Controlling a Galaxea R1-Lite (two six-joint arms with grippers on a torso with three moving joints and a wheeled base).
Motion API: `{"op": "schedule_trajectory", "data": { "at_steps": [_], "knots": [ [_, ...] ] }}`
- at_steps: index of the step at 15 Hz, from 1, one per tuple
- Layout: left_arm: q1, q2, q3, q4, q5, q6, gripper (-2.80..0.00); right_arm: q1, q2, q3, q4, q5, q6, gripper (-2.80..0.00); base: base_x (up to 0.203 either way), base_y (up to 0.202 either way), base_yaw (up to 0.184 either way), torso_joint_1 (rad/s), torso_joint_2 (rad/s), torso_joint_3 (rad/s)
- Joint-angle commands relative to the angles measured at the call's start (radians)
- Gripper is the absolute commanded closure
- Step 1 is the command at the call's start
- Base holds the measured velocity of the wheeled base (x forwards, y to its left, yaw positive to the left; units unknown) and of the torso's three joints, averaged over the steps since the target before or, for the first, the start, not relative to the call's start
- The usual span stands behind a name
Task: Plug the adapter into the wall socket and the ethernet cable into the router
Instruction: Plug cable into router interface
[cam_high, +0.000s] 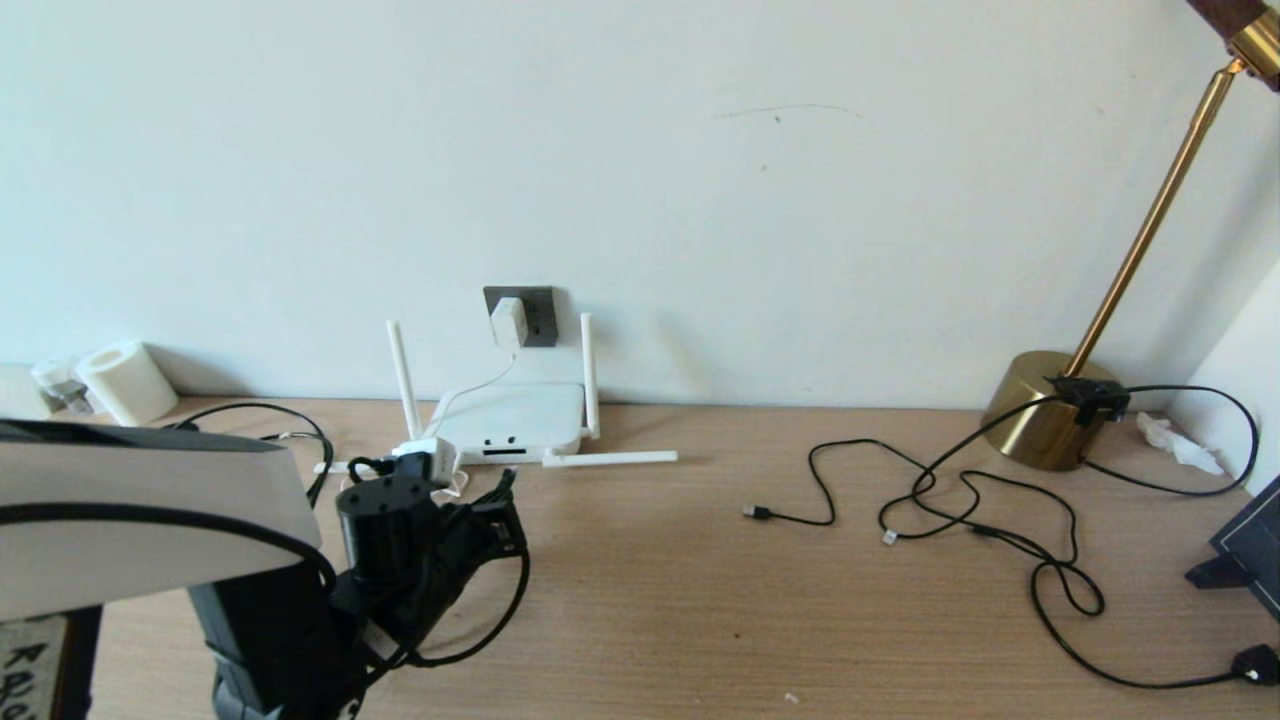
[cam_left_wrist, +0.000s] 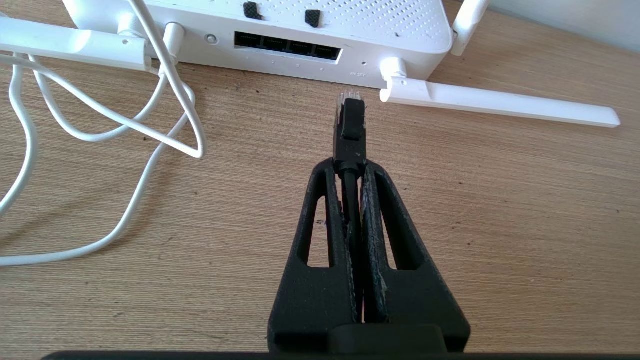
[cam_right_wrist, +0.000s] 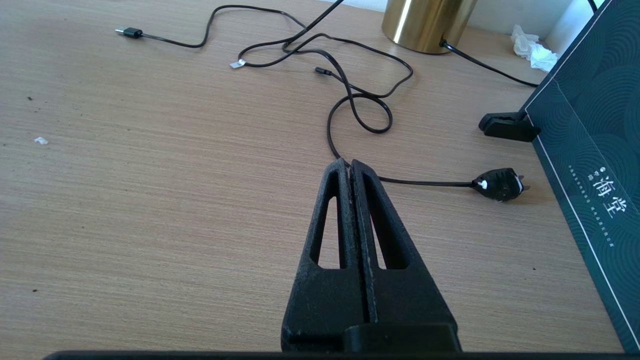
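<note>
- The left claw (cam_left_wrist: 350, 167) is closed on the ethernet cable (cam_left_wrist: 351, 125), which is gripped just behind its plug; the black boot and clear tip project beyond the fingertips.
- The plug is held just above the tabletop (cam_left_wrist: 500, 225), near the router (cam_left_wrist: 300, 30) but apart from it, with a strip of bare wood between the clear tip and the router's front edge.
- The plug is pointed toward the front edge a little to the side of the dark port row (cam_left_wrist: 287, 46), close to the base of one flat-lying antenna (cam_left_wrist: 495, 102).
- In the head view the left claw (cam_high: 505, 495) is seen just near of the router (cam_high: 515, 415), which lies against the far wall.
- The adapter (cam_high: 508, 320) is seated in the wall socket (cam_high: 535, 315) above the router, and its thin white cord (cam_left_wrist: 100, 120) is looped on the tabletop beside the router.
- The right claw (cam_right_wrist: 350, 167) is closed on nothing and is held over bare tabletop at the right, with thin black cables (cam_right_wrist: 360, 95) lying beyond it.
- A brass lamp base (cam_high: 1050, 410) stands at the far right, and a white paper roll (cam_high: 125, 382) lies at the far left.
</note>
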Motion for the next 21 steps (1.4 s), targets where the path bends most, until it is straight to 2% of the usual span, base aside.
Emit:
{"op": "schedule_trajectory", "data": {
  "at_steps": [1,13,17,21],
  "knots": [
    [-0.002,-0.003,-0.001,-0.008,0.002,-0.002,0.0,0.0,0.001,0.0,0.001,0.0,-0.001,0.0,0.0,0.0,0.0,0.0,0.0,0.0],
    [-0.007,-0.011,0.105,-0.02,0.012,-0.002,0.0,0.0,0.001,0.0,0.001,0.0,-0.001,0.0,0.0,0.0,0.0,0.0,0.0,0.0],
    [-0.039,-0.014,0.099,-0.02,0.019,0.027,0.0,0.0,0.001,0.0,0.001,0.0,-0.001,0.0,0.0,0.0,0.0,0.0,0.0,0.0],
    [-0.1,-0.007,0.061,-0.02,0.063,0.032,0.0,0.0,0.001,0.0,0.001,0.0,-0.001,0.0,0.0,0.0,0.0,0.0,0.0,0.0]
  ]
}}
